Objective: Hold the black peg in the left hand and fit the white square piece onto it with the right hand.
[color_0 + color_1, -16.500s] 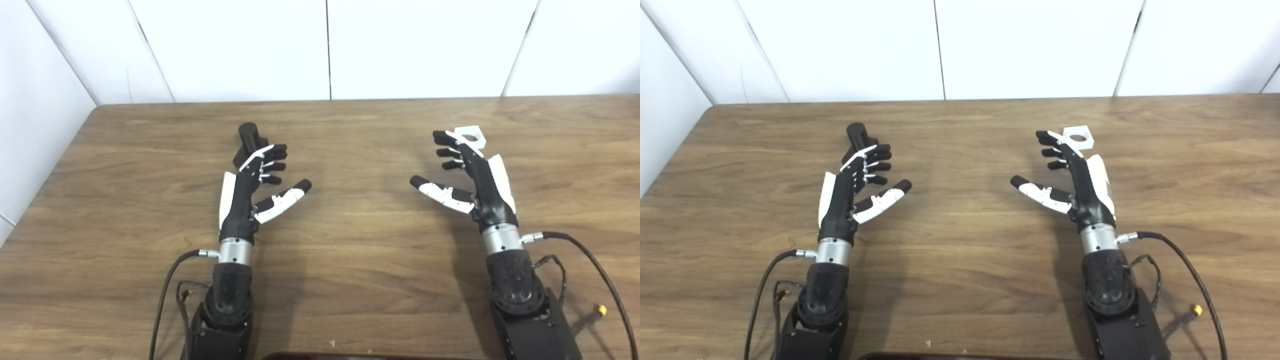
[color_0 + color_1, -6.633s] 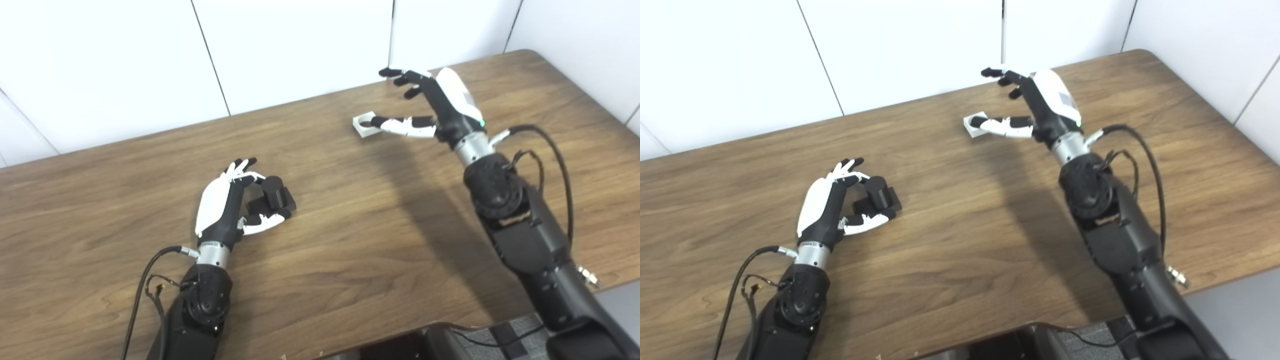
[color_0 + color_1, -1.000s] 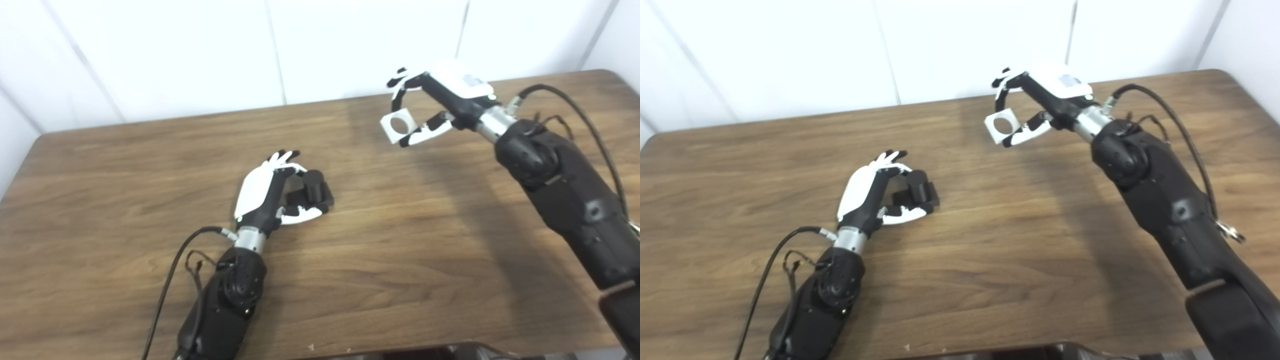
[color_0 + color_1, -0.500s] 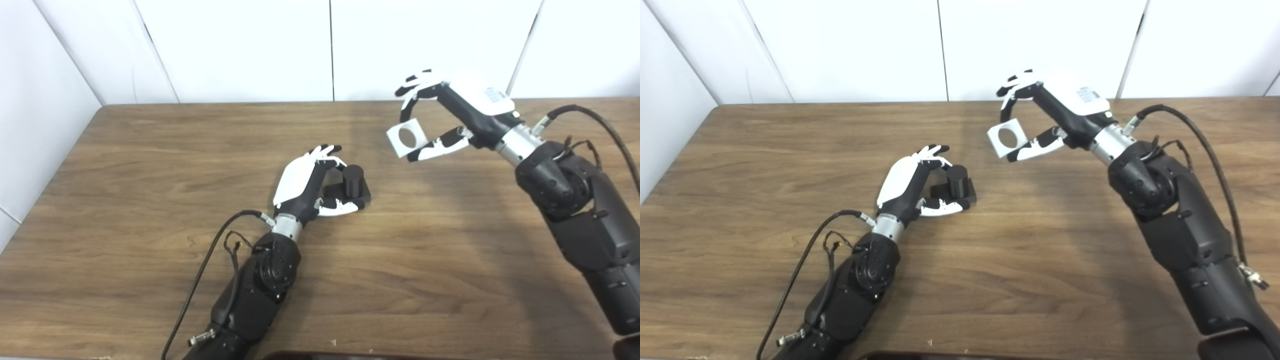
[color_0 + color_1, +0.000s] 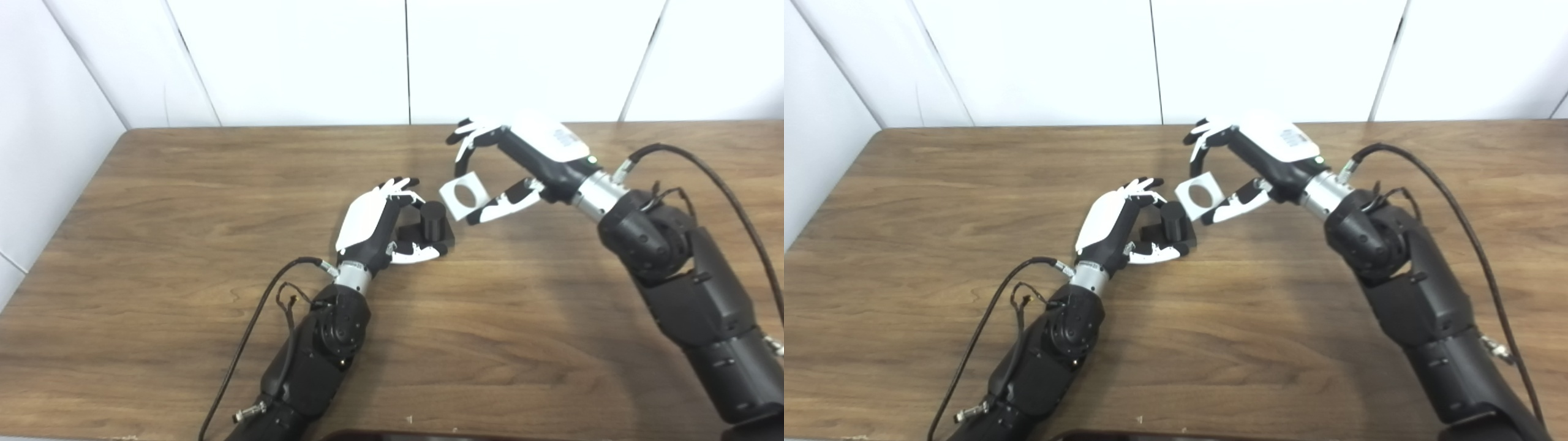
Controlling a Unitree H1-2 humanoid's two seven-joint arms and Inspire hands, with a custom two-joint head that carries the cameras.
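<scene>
The black peg (image 5: 432,219), a short cylinder on a square black base, stands upright on the wooden table (image 5: 153,202). My left hand (image 5: 373,226) curls around its base, fingers behind and thumb in front, and holds it. The white square piece (image 5: 463,195), with a round hole through it, hangs tilted in the air just right of and slightly above the peg's top. My right hand (image 5: 520,165) is shut on it, fingers on its upper edge and thumb on its lower right corner. In the right eye view the piece (image 5: 1202,195) nearly touches the peg (image 5: 1171,222).
White wall panels (image 5: 306,61) rise right behind the table's far edge. Cables (image 5: 704,171) trail from both wrists over the tabletop. A dark object (image 5: 392,436) shows at the bottom edge.
My right hand has carried the white piece to the left, from well clear of the peg to just beside its top. The left hand and peg have lately stayed put.
</scene>
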